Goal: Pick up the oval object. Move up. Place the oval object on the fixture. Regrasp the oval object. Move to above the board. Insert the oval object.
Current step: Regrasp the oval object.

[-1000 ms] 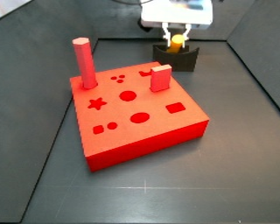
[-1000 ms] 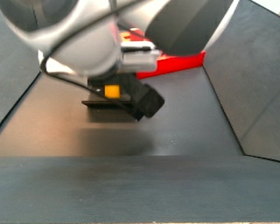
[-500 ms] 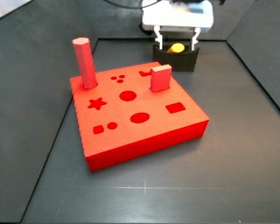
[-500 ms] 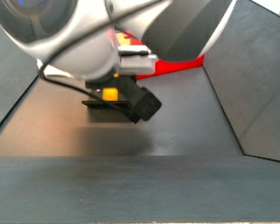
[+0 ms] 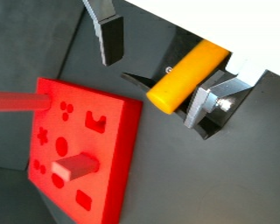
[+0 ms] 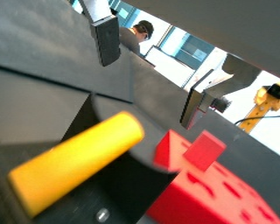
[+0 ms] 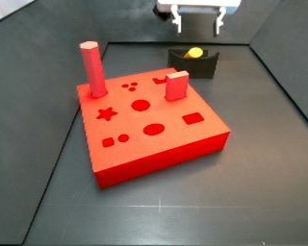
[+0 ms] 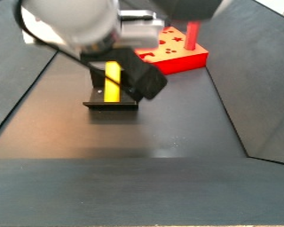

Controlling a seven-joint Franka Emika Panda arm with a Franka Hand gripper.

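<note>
The oval object, a yellow-orange peg (image 7: 192,52), lies in the notch of the dark fixture (image 7: 192,66) behind the red board (image 7: 150,127). It lies lengthwise on the fixture in a side view (image 8: 113,78). My gripper (image 7: 196,21) hangs open and empty well above the peg. In both wrist views the silver fingers (image 5: 108,35) (image 6: 105,39) stand wide apart, with the peg (image 5: 187,74) (image 6: 78,171) below them and touching neither. The fixture (image 5: 146,81) shows under the peg.
A tall red cylinder (image 7: 91,69) and a red rectangular block (image 7: 177,86) stand upright in the board, also seen in a wrist view (image 5: 84,140). Dark walls close in the floor on both sides (image 8: 245,80).
The gripper has opened, let go of the peg and risen straight up from the fixture. The peg has stayed on the fixture.
</note>
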